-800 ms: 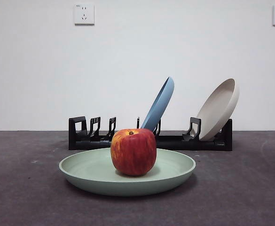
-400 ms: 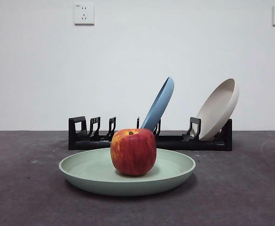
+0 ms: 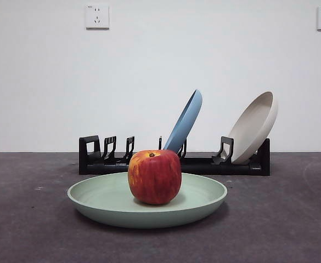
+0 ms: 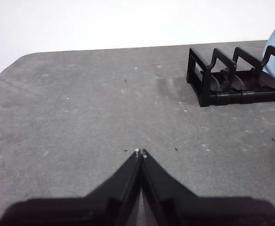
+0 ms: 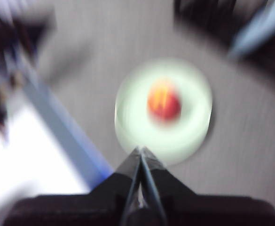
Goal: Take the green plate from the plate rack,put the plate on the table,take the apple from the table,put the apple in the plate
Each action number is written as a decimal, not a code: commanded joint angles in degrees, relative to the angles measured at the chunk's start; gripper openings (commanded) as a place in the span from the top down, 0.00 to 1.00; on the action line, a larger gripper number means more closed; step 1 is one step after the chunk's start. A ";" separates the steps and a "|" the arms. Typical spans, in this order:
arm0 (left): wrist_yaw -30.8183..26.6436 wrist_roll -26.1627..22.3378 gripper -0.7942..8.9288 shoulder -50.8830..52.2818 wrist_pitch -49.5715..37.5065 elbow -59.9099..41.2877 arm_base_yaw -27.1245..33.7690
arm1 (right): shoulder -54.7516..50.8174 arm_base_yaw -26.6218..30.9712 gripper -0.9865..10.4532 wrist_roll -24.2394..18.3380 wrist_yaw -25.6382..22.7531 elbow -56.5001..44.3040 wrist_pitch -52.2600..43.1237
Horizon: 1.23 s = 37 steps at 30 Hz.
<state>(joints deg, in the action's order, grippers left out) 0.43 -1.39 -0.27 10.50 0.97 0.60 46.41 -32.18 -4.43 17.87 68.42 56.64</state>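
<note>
The apple [image 3: 155,177] sits in the green plate [image 3: 100,200], which lies flat on the desk [image 3: 28,230] in front of the plate rack [image 3: 204,164]; the left pincer [image 4: 140,153] is pressed together over bare desk; the right pincer [image 5: 140,149], blurred, is likewise pressed together, above the plate.

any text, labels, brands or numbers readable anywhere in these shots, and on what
None can be read. The green plate, the apple, the plate rack, the blue plate and the beige plate show no print. The wall sockets bear no legible marking. The right wrist view is too blurred to tell.
</note>
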 commanded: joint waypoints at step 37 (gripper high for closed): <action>-0.17 0.57 0.92 0.15 -0.37 -0.79 0.15 | -45.00 30.29 0.91 3.56 2.78 -67.28 -49.24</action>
<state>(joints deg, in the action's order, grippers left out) 0.43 -1.37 -0.27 10.50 0.97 0.60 1.85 -1.85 -2.17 20.82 2.11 7.77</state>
